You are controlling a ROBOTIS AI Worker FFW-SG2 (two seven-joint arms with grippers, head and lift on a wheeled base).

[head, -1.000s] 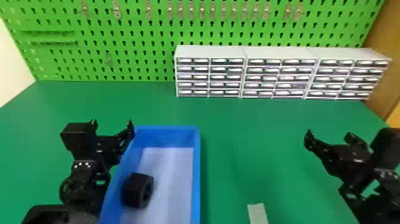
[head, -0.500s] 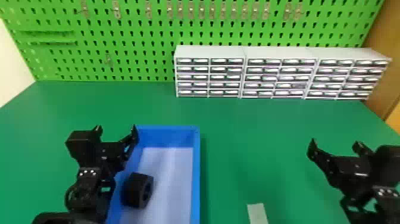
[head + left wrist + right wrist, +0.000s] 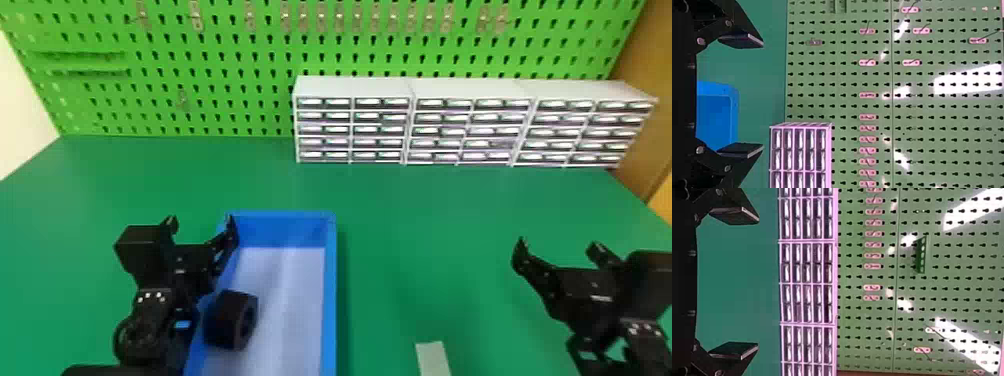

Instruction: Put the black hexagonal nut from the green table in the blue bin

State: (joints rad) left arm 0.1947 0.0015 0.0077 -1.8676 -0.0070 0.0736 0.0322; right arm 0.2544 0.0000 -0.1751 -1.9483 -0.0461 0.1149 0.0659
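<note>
The black hexagonal nut (image 3: 231, 320) lies inside the blue bin (image 3: 330, 300), close to its left wall and well short of its far edge, with its open bore turned toward the right wall. Whether it touches the left wall I cannot tell, as the arm covers part of that side. The bin sits on the green surface (image 3: 450, 215), left of the middle and well apart from the far edge.

The left tool (image 3: 201, 222) is by the bin's far left corner, its two fingers spread apart with nothing between them. The right tool (image 3: 557, 245) hangs toward the surface's right edge, also empty, its fingers apart. A pale flat piece (image 3: 433, 357) lies right of the bin, and the drawer cabinets (image 3: 470, 122) stand along the far edge, in front of the pegboard (image 3: 240, 60).

The placing looks finished, so the step in hand is probably clearing away and settling the arms. The next move calls for no grasp: keep the left tool clear of the rim and draw it back. Catching the wall could drag the bin or roll the nut.
</note>
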